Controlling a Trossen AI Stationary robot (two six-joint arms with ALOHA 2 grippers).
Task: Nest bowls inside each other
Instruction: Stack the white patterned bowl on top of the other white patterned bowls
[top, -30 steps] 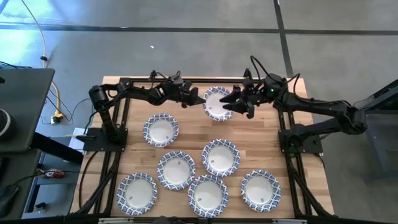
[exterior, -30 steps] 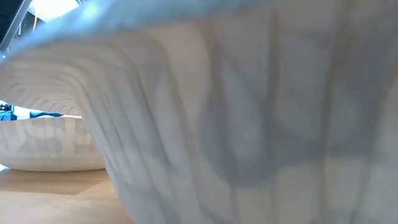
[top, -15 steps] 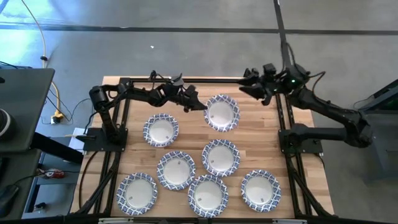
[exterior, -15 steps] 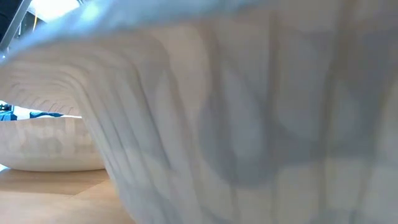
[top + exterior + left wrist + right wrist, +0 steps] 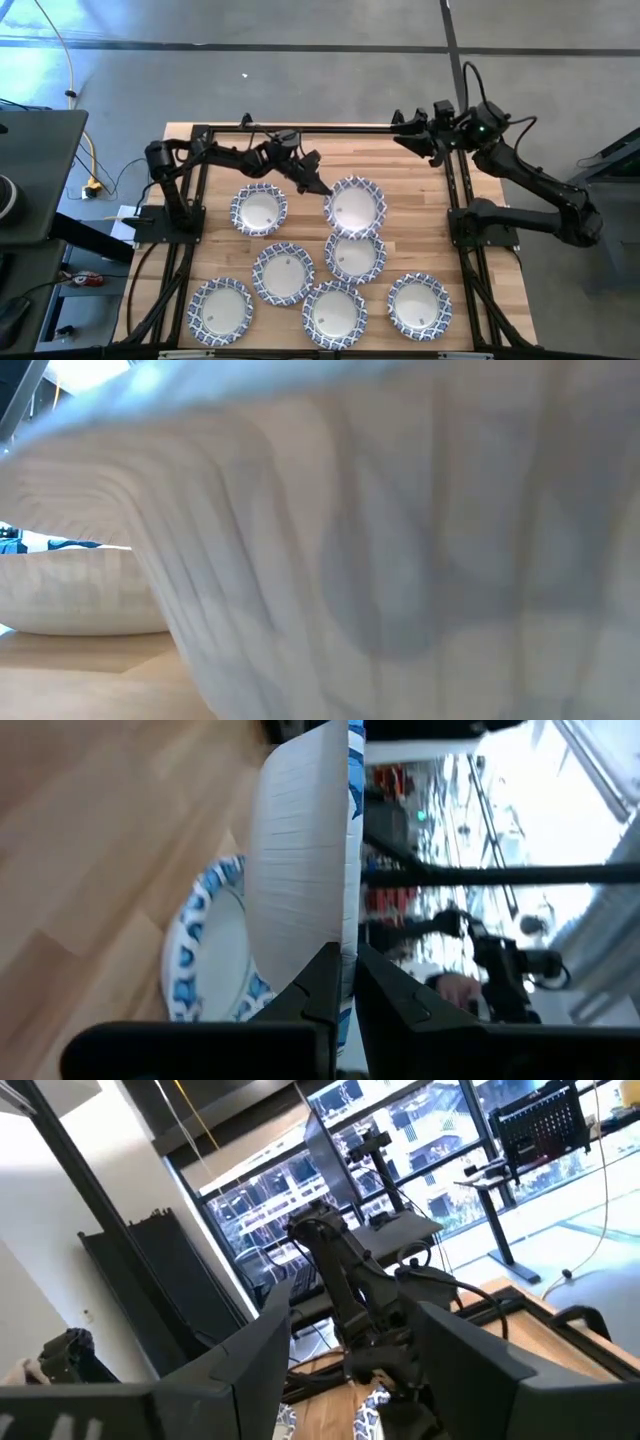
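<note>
My left gripper is shut on one bowl, which hangs over the middle of the table. Its near edge overlaps a second bowl that rests on its base on the table; the left wrist view shows that one below the held bowl. Several more bowls lie singly on the wood, among them one to the left and one near the front. My right gripper stands open at the far right corner, high above the table and empty. My left gripper pinches the bowl's patterned rim between its two fingers, one finger on the ribbed underside and the other on the inner side. It comes about level from the table's far left, at the bowl's left edge. The bowl is lifted clear.
Three bowls line the front edge. One bowl's ribbed wall fills the low view, with another behind it. Black frame rails run along the table's far edge and sides.
My left gripper has carried the bowl from the far middle toward the near edge, over the middle bowl, turning it from tilted to about level. My right gripper, open throughout, has drawn back from the bowl's right side to the far right corner and risen.
</note>
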